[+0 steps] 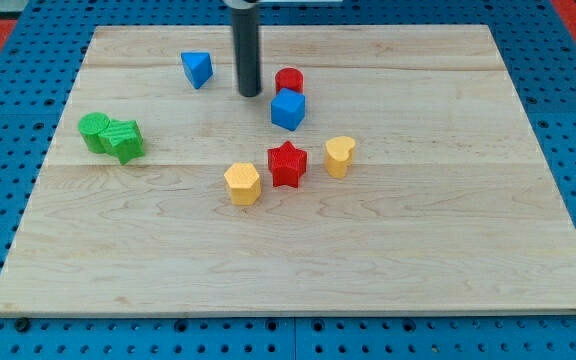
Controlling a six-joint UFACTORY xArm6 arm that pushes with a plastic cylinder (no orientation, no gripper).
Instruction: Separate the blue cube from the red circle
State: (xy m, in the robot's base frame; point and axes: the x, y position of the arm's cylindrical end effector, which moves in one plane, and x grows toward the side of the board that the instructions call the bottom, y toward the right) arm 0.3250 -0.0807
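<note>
My tip (249,94), a bare rod w/ no fingers, holds nothing. It sits near the board's top edge, just left of the touching blue cube (288,109) and red circle (289,80), prob. to wedge them apart.

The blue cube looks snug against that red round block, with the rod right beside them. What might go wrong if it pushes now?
1. The blue cube touches the red circle, so a push from my tip, at their left, could probably slide both together instead of parting them.
2. Pushed toward the view's bottom, the cube might hit the red star or the yellow heart.
</note>
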